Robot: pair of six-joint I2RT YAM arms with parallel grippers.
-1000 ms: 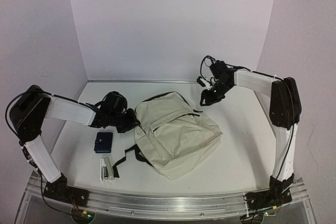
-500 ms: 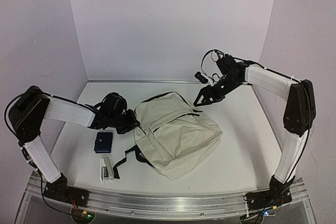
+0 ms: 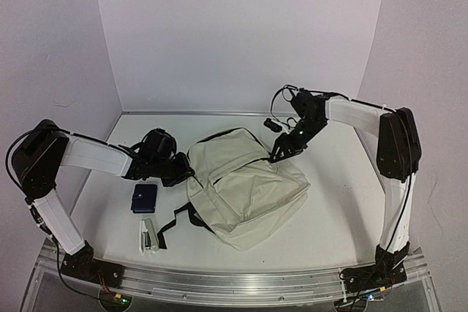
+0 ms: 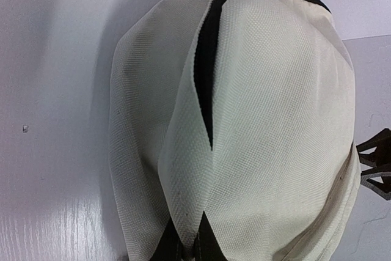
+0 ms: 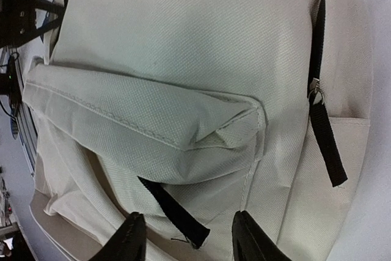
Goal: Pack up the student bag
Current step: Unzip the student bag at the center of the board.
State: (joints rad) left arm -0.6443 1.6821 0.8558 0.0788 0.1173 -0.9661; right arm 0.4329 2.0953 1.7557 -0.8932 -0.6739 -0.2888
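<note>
Cream student bag lies flat on a white table between the two claws. The left gripper, jaws pressed together, pinches the bag's fabric at its edge, and the cloth gathers toward it. The right gripper hangs over the front pocket with jaws spread. A black zipper pull lies between them; contact cannot be told. On the near side of the left claw, apart from it, lie a dark blue wallet and a white stapler.
</note>
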